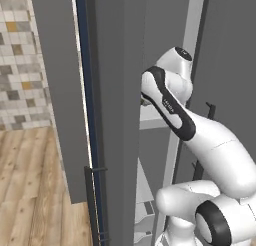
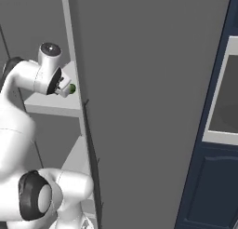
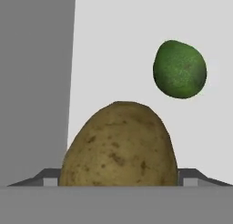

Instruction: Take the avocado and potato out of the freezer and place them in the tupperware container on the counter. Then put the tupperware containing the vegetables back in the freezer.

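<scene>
Hidden and cut-off parts
The potato (image 3: 119, 145) hides the jaws' gap; the avocado (image 2: 72, 88) peeks out, partly covered by the hand in the right base view.

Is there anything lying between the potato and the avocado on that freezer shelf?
No. In the hand view, bare pale shelf separates the potato from the avocado; they lie apart, not touching, with nothing between them.

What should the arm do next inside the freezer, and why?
Probably close the jaws on the potato. In the hand view it sits low and centred between the open gripper tips, which flank it on either side, while the avocado lies apart, further along the shelf. If contact is unsure, ease slightly forward first.
</scene>
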Robot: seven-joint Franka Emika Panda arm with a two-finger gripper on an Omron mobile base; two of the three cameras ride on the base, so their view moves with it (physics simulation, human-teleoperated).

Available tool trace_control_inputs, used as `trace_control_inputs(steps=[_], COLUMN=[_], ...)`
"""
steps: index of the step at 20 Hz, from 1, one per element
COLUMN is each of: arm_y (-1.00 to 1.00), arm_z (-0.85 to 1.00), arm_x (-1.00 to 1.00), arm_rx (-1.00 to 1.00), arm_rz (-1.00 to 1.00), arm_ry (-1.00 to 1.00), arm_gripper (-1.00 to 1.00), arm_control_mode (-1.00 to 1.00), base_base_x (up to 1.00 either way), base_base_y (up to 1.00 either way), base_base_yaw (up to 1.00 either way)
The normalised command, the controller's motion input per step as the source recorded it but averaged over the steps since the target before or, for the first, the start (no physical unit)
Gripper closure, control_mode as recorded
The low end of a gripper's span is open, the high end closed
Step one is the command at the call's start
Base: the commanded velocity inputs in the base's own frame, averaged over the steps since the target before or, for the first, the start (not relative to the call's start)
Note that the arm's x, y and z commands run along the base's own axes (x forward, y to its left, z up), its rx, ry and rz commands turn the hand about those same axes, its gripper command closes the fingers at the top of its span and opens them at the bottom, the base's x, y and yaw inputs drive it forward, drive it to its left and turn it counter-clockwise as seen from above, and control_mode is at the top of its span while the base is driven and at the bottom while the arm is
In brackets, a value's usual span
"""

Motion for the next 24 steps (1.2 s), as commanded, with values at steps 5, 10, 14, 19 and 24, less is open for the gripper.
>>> trace_control_inputs(steps=[5, 10, 14, 19, 24], arm_y=[-0.38, -0.38, -0.29, -0.54, -0.48], arm_z=[0.52, 0.31, 0.09, 0.0, 0.0], arm_x=[-1.0, -1.0, -0.99, -0.73, -0.22], arm_rx=[-0.03, -0.18, -0.29, -0.3, -0.19], arm_rz=[0.0, 0.0, 0.0, 0.0, 0.0], arm_ry=[-0.01, -0.03, 0.0, 0.0, -0.01], arm_gripper=[1.0, 1.0, 1.0, 1.0, 1.0], arm_control_mode=[-1.0, -1.0, -1.0, -1.0, -1.0], base_base_x=[0.0, 0.0, 0.0, 0.0, 0.0], base_base_y=[0.0, 0.0, 0.0, 0.0, 0.0], base_base_yaw=[0.0, 0.0, 0.0, 0.0, 0.0])
